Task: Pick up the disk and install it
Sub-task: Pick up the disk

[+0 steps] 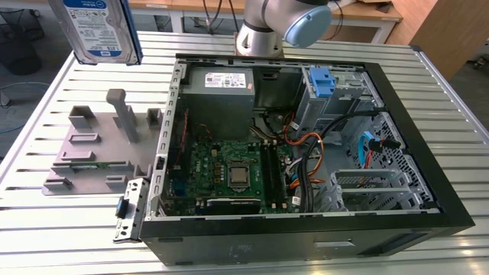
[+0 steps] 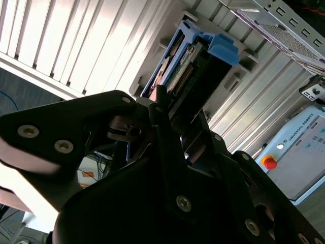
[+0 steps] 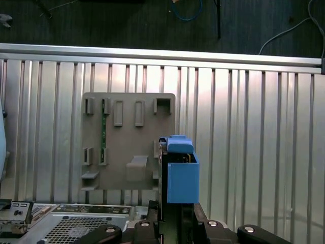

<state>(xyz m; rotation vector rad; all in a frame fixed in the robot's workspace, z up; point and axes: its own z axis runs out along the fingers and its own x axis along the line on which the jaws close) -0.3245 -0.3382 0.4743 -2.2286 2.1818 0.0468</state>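
A slatted metal table [image 1: 68, 69] carries one open computer case [image 1: 428, 172] and, at the exterior view's left, one grey fixture [image 1: 84, 154]. The end effector [image 2: 180, 114] is clenched on the one disk [image 1: 99, 26], held above the table.

Even, bright light falls on the slatted bench [image 1: 450, 103] in the exterior view, and the open computer case [image 1: 428, 189] holds soft shadows. In the second wrist view the bench slats glare white, while the tool [image 2: 177, 109] gripping the disk [image 2: 185, 76] is dark and perhaps slightly blurred.
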